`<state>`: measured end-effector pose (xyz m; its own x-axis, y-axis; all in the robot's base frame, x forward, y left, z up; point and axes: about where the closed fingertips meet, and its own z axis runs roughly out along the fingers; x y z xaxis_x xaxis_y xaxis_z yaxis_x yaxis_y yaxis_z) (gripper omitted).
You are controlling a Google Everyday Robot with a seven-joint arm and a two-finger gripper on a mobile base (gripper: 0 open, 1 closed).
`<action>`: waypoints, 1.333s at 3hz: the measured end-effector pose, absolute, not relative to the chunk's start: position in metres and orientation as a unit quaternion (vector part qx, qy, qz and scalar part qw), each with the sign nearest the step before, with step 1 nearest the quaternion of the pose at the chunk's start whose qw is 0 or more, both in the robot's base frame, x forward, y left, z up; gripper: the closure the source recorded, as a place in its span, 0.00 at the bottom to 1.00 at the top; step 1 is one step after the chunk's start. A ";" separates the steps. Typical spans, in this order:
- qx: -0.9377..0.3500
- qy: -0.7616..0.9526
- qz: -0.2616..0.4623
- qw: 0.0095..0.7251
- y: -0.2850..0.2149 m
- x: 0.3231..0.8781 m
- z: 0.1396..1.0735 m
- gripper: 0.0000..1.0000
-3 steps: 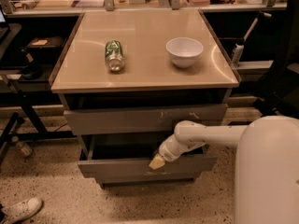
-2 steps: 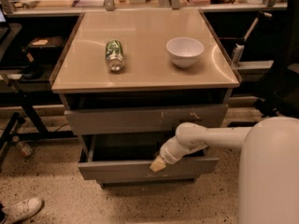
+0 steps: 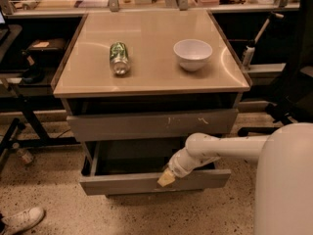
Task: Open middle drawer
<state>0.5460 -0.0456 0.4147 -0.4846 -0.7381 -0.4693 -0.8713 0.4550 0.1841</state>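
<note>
Wide, shallow grey middle drawer (image 3: 122, 184) had slid slightly further out than earlier, inside exposed. Its front ran left-right. The cream-tipped gripper (image 3: 165, 179) sat at the front's top edge, right of centre, probably hooked there. Couldn't tell its grip state.

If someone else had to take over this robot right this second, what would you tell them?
The gripper is at the front edge of the middle drawer, right of centre.
The middle drawer is pulled partway out below the scratched drawer front, and its grey inside shows.
Done: drawer opened partway.
Left: perhaps pull it further, then back the arm away.
</note>
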 end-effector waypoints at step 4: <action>-0.458 0.853 0.202 0.146 -0.052 0.511 0.418 1.00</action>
<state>0.5105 -0.0525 0.4182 -0.5382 -0.7220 -0.4348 -0.8403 0.4996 0.2105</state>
